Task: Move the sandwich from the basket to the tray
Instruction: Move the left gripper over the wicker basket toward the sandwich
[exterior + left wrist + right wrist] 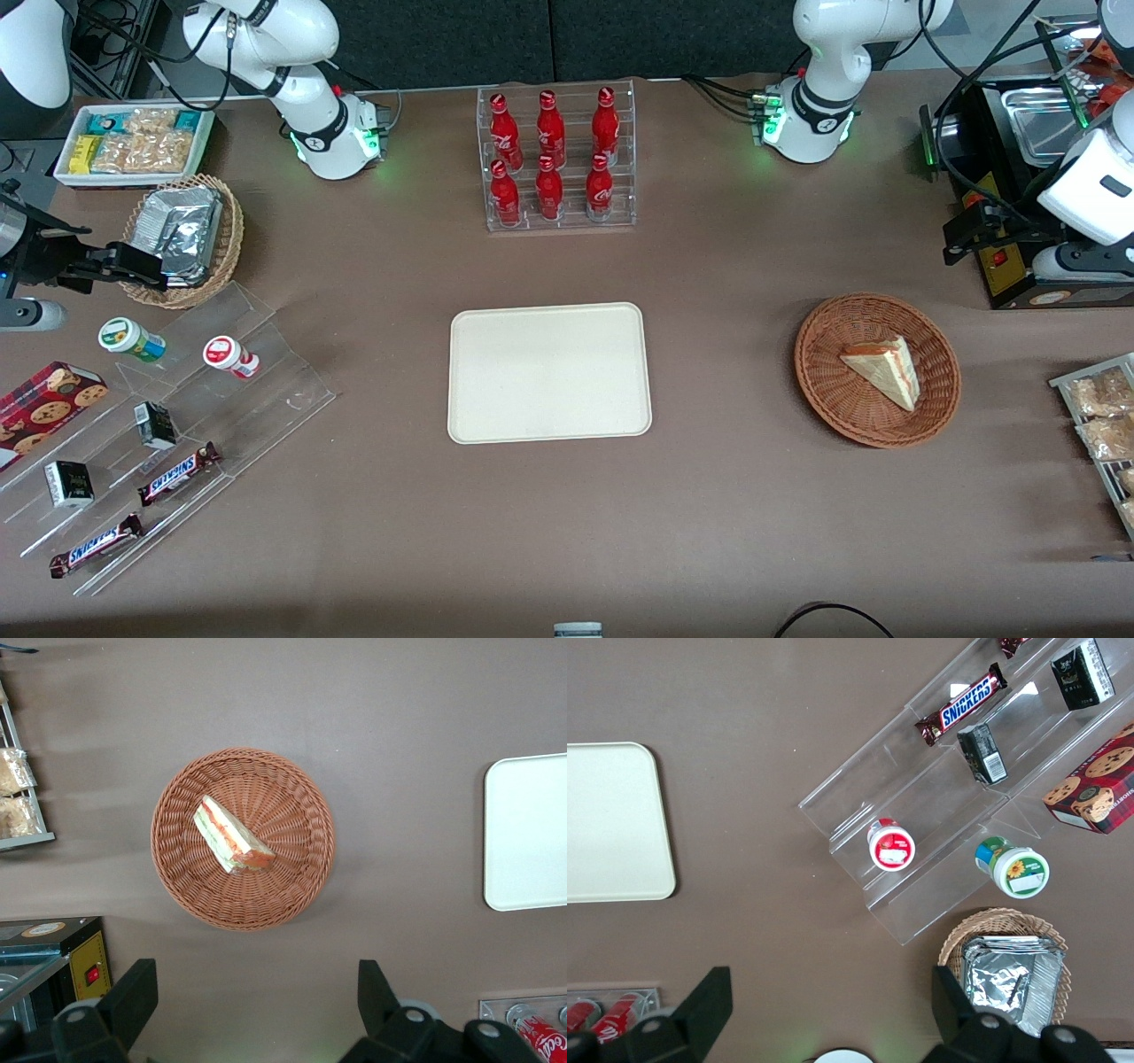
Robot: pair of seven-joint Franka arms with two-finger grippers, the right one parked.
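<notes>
The sandwich (881, 368), a pale triangular wedge with red, orange and green layers, lies in the round reddish-brown wicker basket (811, 372) toward the working arm's end of the table. The cream-white tray (549, 372) lies flat and bare at the table's middle. My left gripper (955, 237) hangs above the table, farther from the front camera than the basket and apart from it. In the left wrist view the gripper (255, 997) is open wide and empty, with the sandwich (232, 837) in the basket (297, 806) and the tray's edge (532, 833) in sight.
A clear rack of red bottles (556, 159) stands farther from the front camera than the tray. A black appliance (1010, 257) sits beside my gripper. A wire rack of snack packets (1099, 416) lies at the working arm's end. A clear stepped stand with snacks (177, 425) lies toward the parked arm's end.
</notes>
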